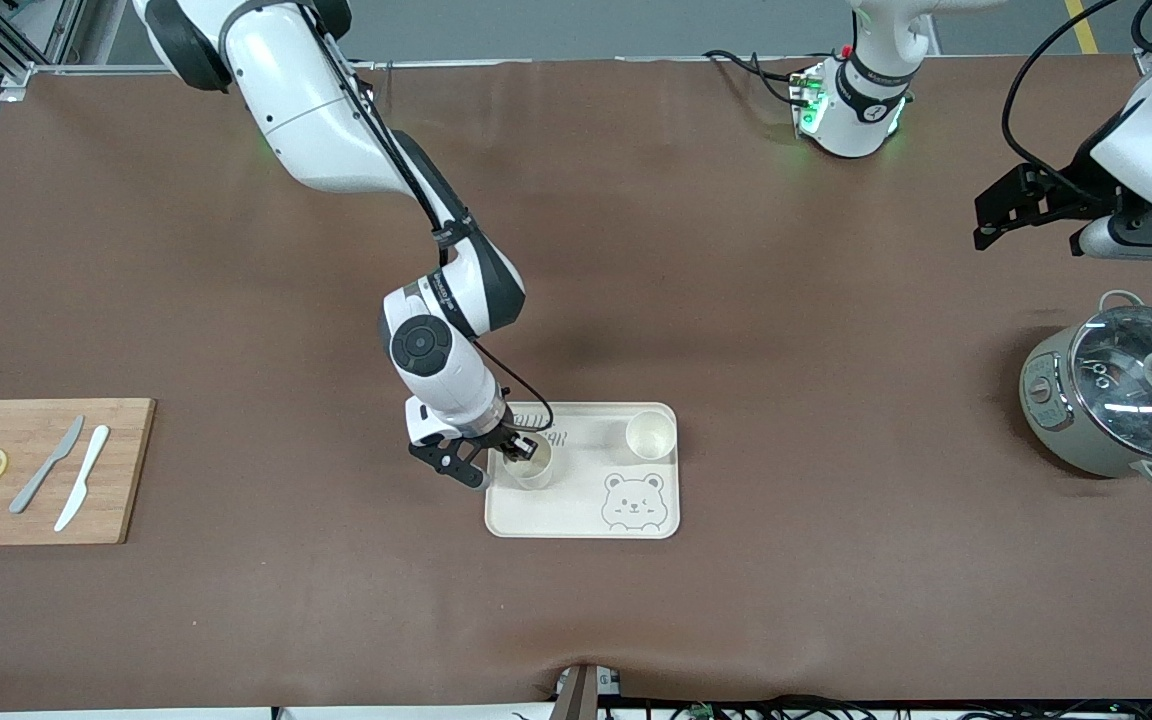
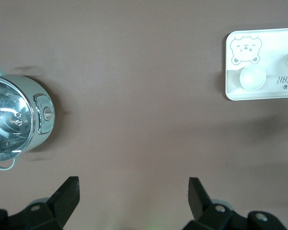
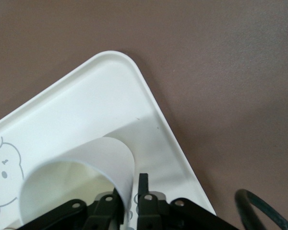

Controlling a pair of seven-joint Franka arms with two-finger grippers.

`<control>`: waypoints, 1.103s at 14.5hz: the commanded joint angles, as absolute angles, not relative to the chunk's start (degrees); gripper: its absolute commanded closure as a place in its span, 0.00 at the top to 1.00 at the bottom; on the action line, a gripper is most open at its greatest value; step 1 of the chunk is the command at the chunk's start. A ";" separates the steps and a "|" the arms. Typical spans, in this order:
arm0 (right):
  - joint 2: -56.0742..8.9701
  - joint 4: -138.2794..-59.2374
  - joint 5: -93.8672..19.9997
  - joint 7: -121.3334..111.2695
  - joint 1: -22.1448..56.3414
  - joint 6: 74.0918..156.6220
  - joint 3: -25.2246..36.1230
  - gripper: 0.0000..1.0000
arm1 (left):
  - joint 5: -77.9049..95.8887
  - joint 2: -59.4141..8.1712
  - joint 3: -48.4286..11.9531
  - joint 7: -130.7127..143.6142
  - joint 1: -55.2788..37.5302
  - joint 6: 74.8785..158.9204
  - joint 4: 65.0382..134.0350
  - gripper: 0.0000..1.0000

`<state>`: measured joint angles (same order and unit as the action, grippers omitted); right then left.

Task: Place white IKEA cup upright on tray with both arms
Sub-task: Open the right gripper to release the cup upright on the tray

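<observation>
On the tray (image 1: 586, 520), toward the right arm's end, one white cup (image 1: 530, 468) stood upright with the right gripper (image 1: 513, 448) pinching its rim narrowly; a second cup (image 1: 651, 434) stood beside it. The release step appeared in hand; next, widen and lift clear. The left gripper (image 2: 133, 191) waited, jaws wide, above the pot (image 1: 1116, 398).

2 cups (image 1: 531, 466) upright on tray (image 1: 586, 522), tray betw. cutting board (image 1: 36, 470), pot (image 1: 1116, 395)
</observation>
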<state>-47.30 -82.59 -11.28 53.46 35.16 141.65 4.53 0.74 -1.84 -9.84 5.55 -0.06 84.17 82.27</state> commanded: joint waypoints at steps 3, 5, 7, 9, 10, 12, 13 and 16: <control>-47.81 -80.86 -11.95 53.00 35.16 140.89 5.19 1.00 | -2.55 -2.20 -10.37 6.15 -0.09 84.73 82.18 1.00; -47.37 -79.29 -11.87 53.00 34.98 137.75 5.19 1.00 | -2.64 -2.55 -10.37 6.15 -0.26 84.90 82.18 1.00; -46.06 -76.83 -11.78 53.00 34.89 131.87 5.36 1.00 | -2.72 -2.55 -10.37 6.24 -0.26 85.52 82.18 1.00; -43.35 -76.03 -12.39 51.87 34.54 126.94 5.45 1.00 | -2.72 -2.55 -10.46 6.24 -0.26 85.52 82.18 1.00; -40.46 -76.11 -12.57 50.81 33.67 123.43 5.36 1.00 | -2.81 -2.64 -10.55 5.89 -0.52 85.52 82.26 1.00; -31.41 -76.46 -12.66 46.77 31.21 108.34 5.27 1.00 | -3.16 -2.99 -11.25 5.37 -0.79 85.60 82.35 1.00; -28.16 -76.46 -12.66 45.37 30.33 102.89 5.27 1.00 | -3.16 -2.99 -11.25 5.10 -0.97 85.52 82.35 1.00; -18.67 -78.56 -12.22 41.76 27.61 89.16 5.54 1.00 | -3.51 -2.90 -12.04 6.68 -1.23 85.52 82.18 1.00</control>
